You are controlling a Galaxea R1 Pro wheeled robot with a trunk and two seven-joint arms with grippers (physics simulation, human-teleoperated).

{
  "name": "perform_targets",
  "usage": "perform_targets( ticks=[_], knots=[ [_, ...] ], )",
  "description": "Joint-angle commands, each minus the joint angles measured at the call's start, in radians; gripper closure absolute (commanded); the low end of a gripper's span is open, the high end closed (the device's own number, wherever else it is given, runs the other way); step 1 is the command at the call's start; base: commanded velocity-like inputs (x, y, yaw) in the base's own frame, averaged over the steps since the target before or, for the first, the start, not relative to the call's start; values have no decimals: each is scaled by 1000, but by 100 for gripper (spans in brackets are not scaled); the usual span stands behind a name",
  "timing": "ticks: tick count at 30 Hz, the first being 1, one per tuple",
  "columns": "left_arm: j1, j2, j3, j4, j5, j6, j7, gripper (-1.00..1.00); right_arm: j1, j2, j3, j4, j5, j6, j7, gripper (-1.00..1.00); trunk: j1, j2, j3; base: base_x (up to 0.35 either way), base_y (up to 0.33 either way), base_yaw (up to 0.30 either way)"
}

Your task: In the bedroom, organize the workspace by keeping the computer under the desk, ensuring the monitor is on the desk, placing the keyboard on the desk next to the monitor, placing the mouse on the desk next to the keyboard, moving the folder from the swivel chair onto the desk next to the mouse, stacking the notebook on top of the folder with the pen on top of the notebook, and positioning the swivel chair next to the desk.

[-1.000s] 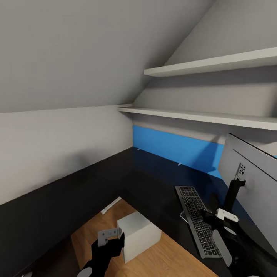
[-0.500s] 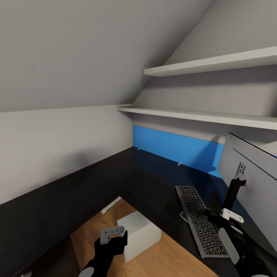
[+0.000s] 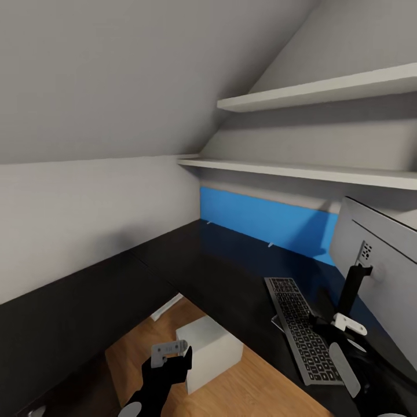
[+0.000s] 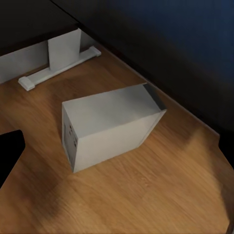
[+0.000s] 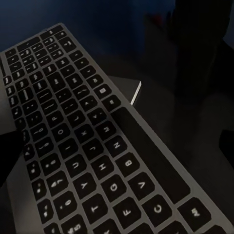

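The pale grey-white computer (image 3: 208, 349) stands on the wood floor in the desk's inner corner; in the left wrist view the computer (image 4: 109, 124) shows small vent holes on one face. My left gripper (image 3: 169, 354) hangs open just in front of it, apart from it. The keyboard (image 3: 303, 331) lies on the glossy black desk (image 3: 226, 272) beside the monitor (image 3: 385, 272), whose silver-white back faces me. My right gripper (image 3: 343, 335) hovers open over the keyboard (image 5: 83, 141), near the monitor's black stand (image 3: 352, 289).
A flat dark slab with a pale edge (image 5: 136, 92) pokes out from under the keyboard. A white desk foot (image 4: 61, 61) rests on the floor behind the computer. Two white wall shelves (image 3: 313, 172) run above the blue back panel (image 3: 260, 220). A sloped ceiling closes in on the left.
My right gripper has slid a little down and to the right over the keyboard. The camera has shifted slightly. The computer and keyboard stay put.
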Motion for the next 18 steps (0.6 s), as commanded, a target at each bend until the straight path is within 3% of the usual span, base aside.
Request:
perform_targets(
  ticks=[1,18],
  knots=[
    [0,0,-1,-2,10,2,8,-100,0,0,1,-2,-8,4,-5,-100,4,-8,-4,0,0,0],
    [0,0,-2,0,10,2,9,-100,0,-1,-14,13,-11,6,-2,-100,69,-127,-58,0,0,0]
  ],
)
